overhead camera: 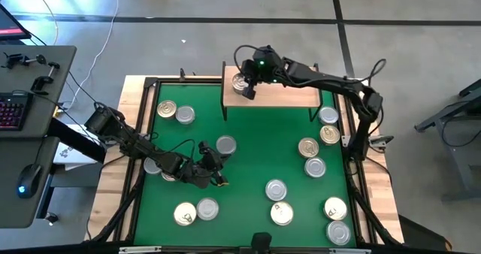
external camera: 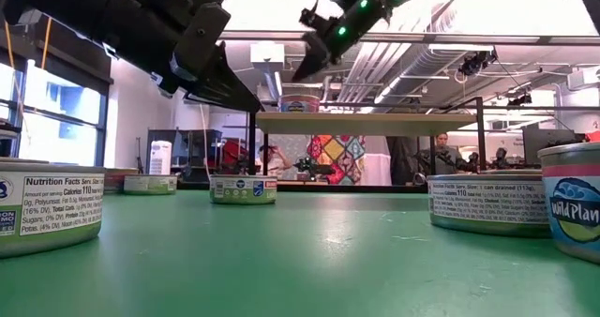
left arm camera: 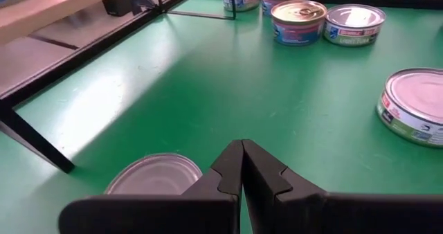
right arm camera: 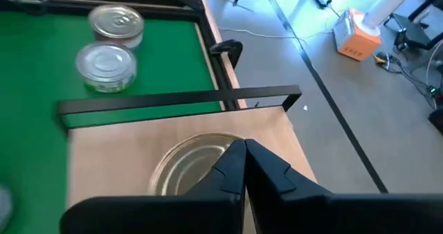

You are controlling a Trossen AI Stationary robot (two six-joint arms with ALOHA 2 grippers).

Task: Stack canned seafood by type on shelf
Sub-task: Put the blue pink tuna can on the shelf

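Jaws closed – right gripper [right arm camera: 243, 166] just above shelf's [right arm camera: 124, 151] can [right arm camera: 183, 168].

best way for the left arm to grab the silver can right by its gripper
Grip the silver can across its round side wall, coming straight down from above. It lies flat, lid up, on the green mat with bare mat around it. The left gripper is shut and would need opening first.

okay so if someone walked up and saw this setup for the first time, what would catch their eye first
Probably the bright green mat scattered with round flat cans, some golden-lidded, some silver. Next, the right end effector over the small wooden shelf at the mat's far edge, fingers closed, just above the one can standing there. The left end effector, also closed, hovers low over the mat's near-left part beside a silver-lidded can.
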